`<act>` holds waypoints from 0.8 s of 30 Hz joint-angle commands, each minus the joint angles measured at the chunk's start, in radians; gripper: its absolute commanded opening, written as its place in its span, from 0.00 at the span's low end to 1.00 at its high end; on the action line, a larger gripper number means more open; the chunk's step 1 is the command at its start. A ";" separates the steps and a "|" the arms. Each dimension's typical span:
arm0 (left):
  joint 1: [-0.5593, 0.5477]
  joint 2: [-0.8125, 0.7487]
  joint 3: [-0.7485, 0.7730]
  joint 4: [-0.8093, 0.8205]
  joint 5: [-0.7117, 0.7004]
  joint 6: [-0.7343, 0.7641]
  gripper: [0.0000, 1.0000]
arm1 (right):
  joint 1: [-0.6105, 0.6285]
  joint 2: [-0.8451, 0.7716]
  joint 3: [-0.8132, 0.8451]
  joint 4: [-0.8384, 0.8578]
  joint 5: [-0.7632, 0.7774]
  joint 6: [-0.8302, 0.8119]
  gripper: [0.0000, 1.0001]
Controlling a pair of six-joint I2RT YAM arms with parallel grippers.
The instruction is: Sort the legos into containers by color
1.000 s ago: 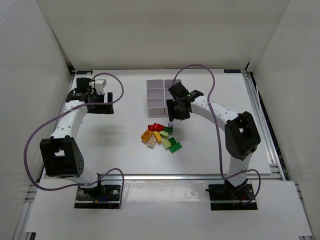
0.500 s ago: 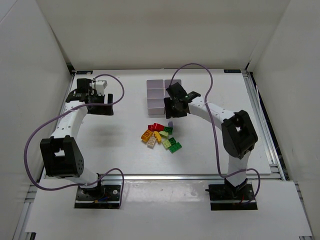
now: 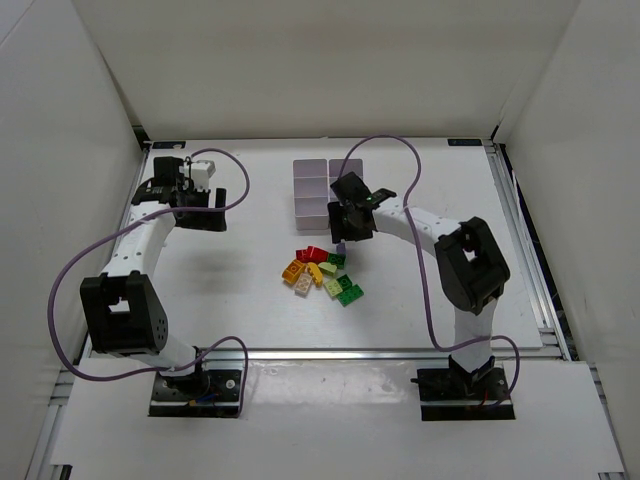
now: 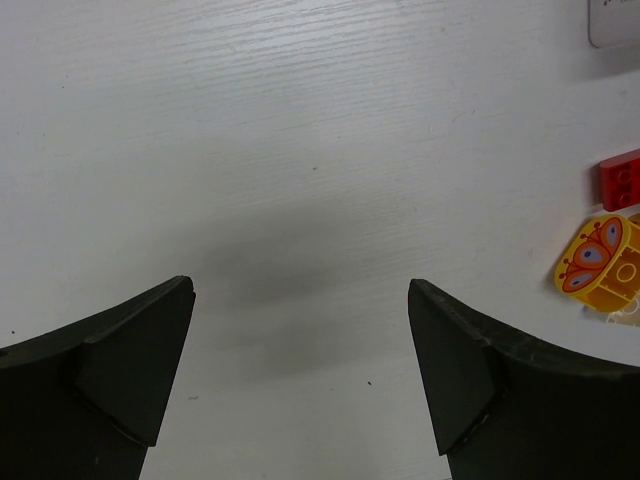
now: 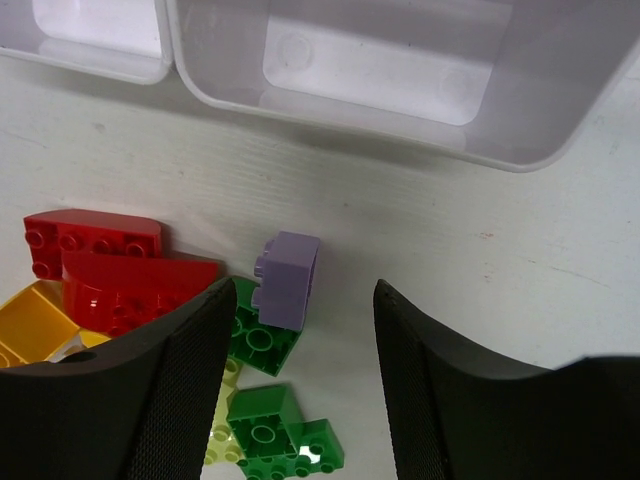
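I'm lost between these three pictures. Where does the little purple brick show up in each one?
Top external: the purple brick sits at the pile's far right edge, on the side towards the containers.
Right wrist: near the centre, next to a green brick, ahead of the gap between the fingers.
Left wrist: not in it.
Shared landmark: the red bricks, seen in all three.

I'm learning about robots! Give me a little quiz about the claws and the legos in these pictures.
1. True or false: the right claw is gripping the purple lego.
2. The purple lego touches a lego of which colour: A red, B green, C yellow?
3. What is the left claw holding?
Key: 1 false, it is open; 2 B, the green lego; 3 nothing.
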 commanded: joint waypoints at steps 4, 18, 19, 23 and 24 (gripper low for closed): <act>-0.003 -0.029 -0.004 0.010 -0.006 0.007 0.99 | 0.010 0.002 -0.040 0.041 -0.002 0.012 0.61; -0.003 -0.040 -0.023 0.010 -0.005 0.006 0.99 | 0.022 0.030 -0.023 0.072 -0.018 0.004 0.61; -0.003 -0.041 -0.024 0.012 -0.005 0.006 0.99 | 0.022 0.036 -0.021 0.072 -0.018 0.003 0.60; -0.003 -0.046 -0.030 0.010 -0.011 0.011 0.99 | 0.021 0.045 -0.015 0.065 -0.015 0.007 0.57; -0.004 -0.047 -0.030 0.012 -0.011 0.014 0.99 | 0.021 0.045 -0.014 0.067 -0.018 0.007 0.55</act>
